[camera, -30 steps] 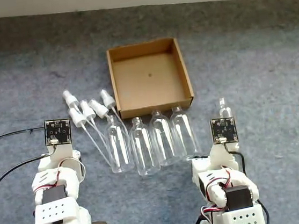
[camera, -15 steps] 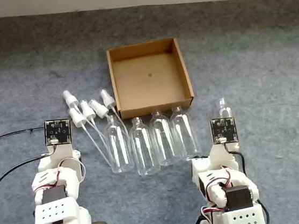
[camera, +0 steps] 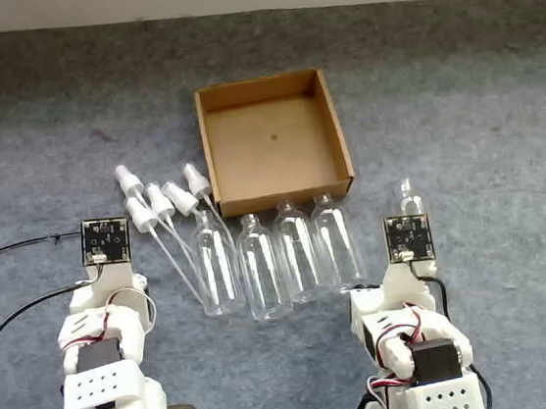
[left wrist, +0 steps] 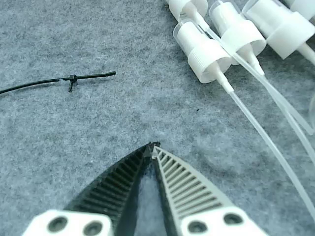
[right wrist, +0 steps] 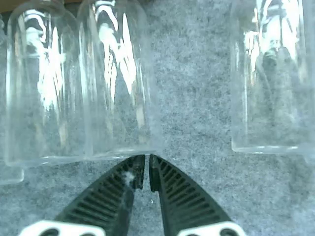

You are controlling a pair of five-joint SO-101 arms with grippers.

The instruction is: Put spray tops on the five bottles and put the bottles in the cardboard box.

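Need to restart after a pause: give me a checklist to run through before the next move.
1. Cardboard box open and empty: ok.
2. All five bottles on the table: ok. A row of four bottles lies in front of the box, and the fifth bottle lies apart, on the right arm's side.
3. Spray tops fitted: not ok. They lie loose on the left arm's side of the box.
4. Left claw empty: ok. It is shut, close to the tops.
5. Right claw empty: ok. It is shut, at the bottles' bases.
6. Tubes untangled: cannot tell, they overlap.
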